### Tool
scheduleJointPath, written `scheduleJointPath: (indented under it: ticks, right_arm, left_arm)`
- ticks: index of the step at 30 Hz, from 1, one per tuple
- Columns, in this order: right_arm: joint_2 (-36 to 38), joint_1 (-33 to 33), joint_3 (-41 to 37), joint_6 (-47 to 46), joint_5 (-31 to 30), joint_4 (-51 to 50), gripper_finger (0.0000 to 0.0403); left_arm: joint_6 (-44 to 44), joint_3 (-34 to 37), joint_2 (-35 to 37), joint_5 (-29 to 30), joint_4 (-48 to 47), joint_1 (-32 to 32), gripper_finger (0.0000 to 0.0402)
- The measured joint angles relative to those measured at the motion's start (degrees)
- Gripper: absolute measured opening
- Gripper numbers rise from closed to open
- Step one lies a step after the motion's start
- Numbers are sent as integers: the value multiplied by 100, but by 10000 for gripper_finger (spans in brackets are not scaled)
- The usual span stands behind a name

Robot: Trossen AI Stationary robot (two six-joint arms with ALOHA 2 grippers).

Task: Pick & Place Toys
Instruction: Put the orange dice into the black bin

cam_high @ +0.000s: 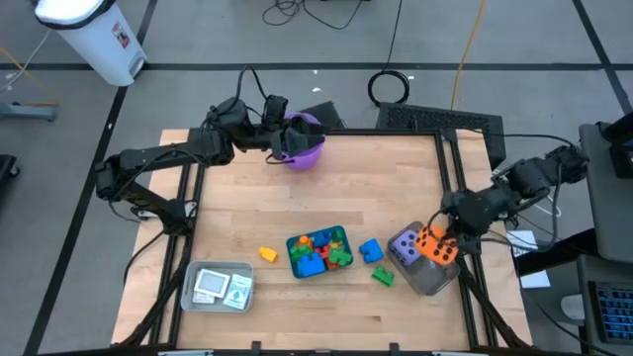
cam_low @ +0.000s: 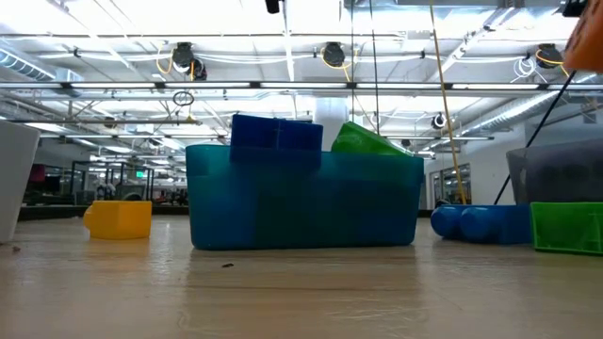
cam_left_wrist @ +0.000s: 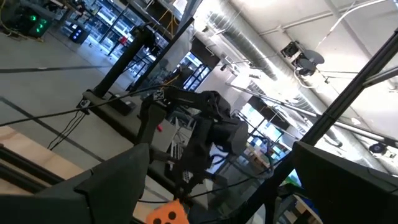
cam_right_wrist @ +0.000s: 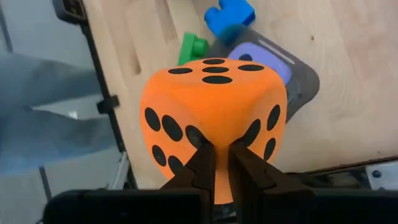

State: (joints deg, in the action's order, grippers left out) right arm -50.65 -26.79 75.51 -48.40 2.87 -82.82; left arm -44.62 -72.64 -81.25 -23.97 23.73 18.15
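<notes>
Wood table (cam_high: 326,198); right gripper (cam_right_wrist: 219,163) pinching orange die (cam_right_wrist: 214,121), prob over grey tray (cam_high: 427,280)

The right arm reaches in from the table's right edge, its right gripper (cam_high: 442,240) near the front right corner with both fingers (cam_right_wrist: 200,165) pinched close together on the orange die (cam_right_wrist: 214,106). The left arm stretches along the far edge, its left gripper (cam_high: 287,141) near the middle of that edge.
</notes>
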Motion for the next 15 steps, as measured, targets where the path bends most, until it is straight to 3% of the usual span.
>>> scheduleJointPath:
  ticks: [15]
  right_arm:
    - [109, 1, -1716, -229, 1586, 1368, 17]
  left_arm:
    - [54, 0, 0, -16, -7, 2, 399]
